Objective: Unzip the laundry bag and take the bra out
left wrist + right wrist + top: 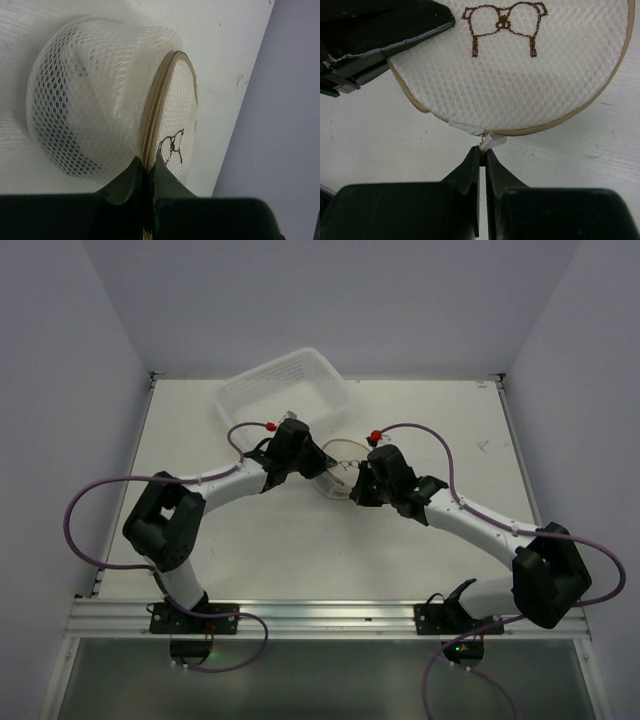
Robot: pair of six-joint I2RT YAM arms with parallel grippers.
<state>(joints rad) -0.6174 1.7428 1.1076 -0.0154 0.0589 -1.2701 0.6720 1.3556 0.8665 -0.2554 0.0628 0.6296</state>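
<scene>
From above, both arms meet at the laundry bag (338, 462), which sits near the middle of the desk (300, 550), just in front of a white plastic basket (240, 395). At that distance the tips of the left pincer (318, 462) and the right pincer (352, 480) are too small to read. The left wrist camera fills that in. The bag lies tipped on its side with its flat face turned to the right, and the left pincer is shut tight on the tan zip trim (155, 110) at the bag's lower edge. Only this view shows the round mesh wall, where something dark behind the holes looks to be the bra (55, 85), inside the bag. The right wrist camera looks straight at the flat face with its small brown bra drawing (504, 25). It alone shows the little white zip pull (492, 141) sticking out from the trim, with the right pincer closed on it. The black left pincer is at the upper left of that view, on the bag's rim.
</scene>
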